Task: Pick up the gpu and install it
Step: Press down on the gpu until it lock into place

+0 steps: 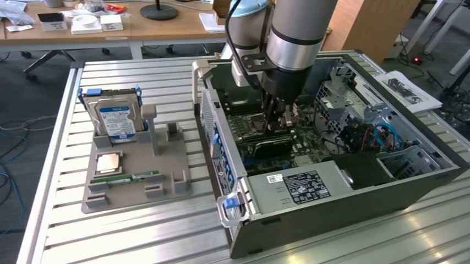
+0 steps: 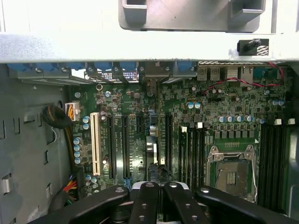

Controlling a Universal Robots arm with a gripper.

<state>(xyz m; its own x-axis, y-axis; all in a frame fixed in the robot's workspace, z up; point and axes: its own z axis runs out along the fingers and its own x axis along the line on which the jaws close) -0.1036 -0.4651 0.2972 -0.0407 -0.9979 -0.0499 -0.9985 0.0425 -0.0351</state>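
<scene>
The black two-fingered gripper (image 1: 280, 124) (image 2: 157, 199) is seen lowered into the open grey metal computer case (image 1: 411, 184), over the green motherboard (image 2: 187, 107), with its fingers (image 2: 145, 198) drawn fully together. The gpu, a thin flat black rectangular card (image 1: 270, 144), is noted on the motherboard directly beneath the fingertips. Whether it is pinched cannot be told.
</scene>
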